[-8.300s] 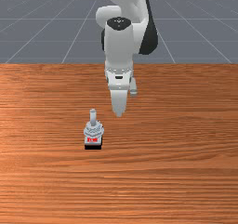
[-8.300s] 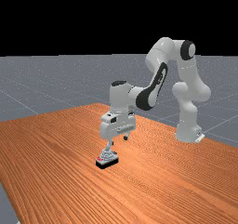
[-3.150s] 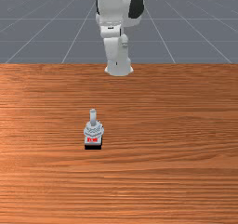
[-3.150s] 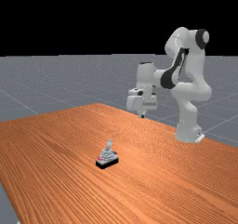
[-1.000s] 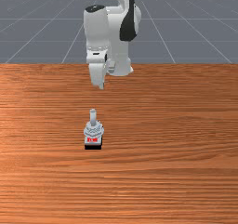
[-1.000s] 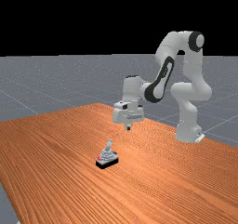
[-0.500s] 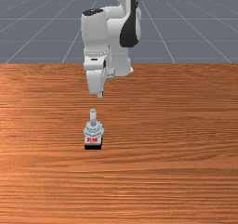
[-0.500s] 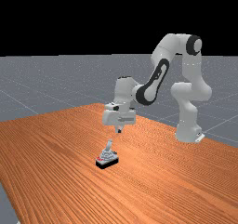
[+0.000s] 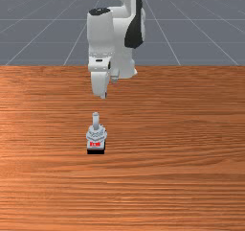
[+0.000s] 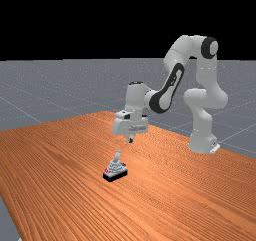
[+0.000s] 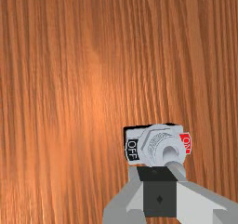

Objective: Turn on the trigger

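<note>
Orange-brown wooden surface (image 9: 182, 187), streaked grain; beyond its far edge, grey floor with pale grid lines (image 9: 38, 28). Item: silver-grey metal toggle switch (image 9: 96, 135) on a black rectangular base (image 9: 95, 152), standing on the surface, left of the middle in the front view. Hexagonal collar; slender round-ended lever (image 9: 95, 121), tilted away from the red ON label (image 11: 186, 143) toward the black OFF label (image 11: 132, 149). ON side near, OFF side far in the front view. White-and-grey end effector (image 9: 103, 96): fingers together, nothing held; raised over the surface, far of the lever and slightly to the front view's right, apart from it. Compared with half a second ago: end effector shifted a little farther back and to the front view's right; switch in the same place, lever tilt unchanged.
</note>
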`<state>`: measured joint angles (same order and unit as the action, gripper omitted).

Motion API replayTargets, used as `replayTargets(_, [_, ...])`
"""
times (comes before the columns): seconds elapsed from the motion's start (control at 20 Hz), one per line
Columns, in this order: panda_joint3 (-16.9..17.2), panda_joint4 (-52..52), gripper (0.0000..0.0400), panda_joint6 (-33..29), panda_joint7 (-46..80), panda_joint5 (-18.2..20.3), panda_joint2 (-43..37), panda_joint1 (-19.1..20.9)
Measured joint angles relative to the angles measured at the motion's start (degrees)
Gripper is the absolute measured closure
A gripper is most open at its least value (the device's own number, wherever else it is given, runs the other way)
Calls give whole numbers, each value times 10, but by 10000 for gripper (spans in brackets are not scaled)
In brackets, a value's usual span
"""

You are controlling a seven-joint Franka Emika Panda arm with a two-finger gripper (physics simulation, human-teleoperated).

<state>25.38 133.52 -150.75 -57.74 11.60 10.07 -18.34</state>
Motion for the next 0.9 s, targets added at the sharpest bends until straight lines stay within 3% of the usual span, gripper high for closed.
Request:
replayTargets(0.1, [4, 1, 400, -8, 11, -12, 4, -5])
replayTargets(0.15, [-6, -16, 400, 25, -13, 17, 15, 7])
replayTargets(0.2, [0, 1, 400, -14, 2, 1, 14, -2])
replayTargets(0.25, [-8, -32, 400, 46, -13, 19, 34, 9])
replayTargets(0.45, [-19, -24, 400, 12, -31, 43, 55, 16])
replayTargets(0.5, [-23, -8, 400, -21, -38, 56, 51, 17])
replayTargets(0.7, [-16, -11, 400, -20, -25, 58, 54, 19])
replayTargets(0.75, [-36, -19, 400, -4, -87, 96, 55, 45])
replayTargets(0.9, [-29, -24, 400, -8, -91, 68, 57, 41])
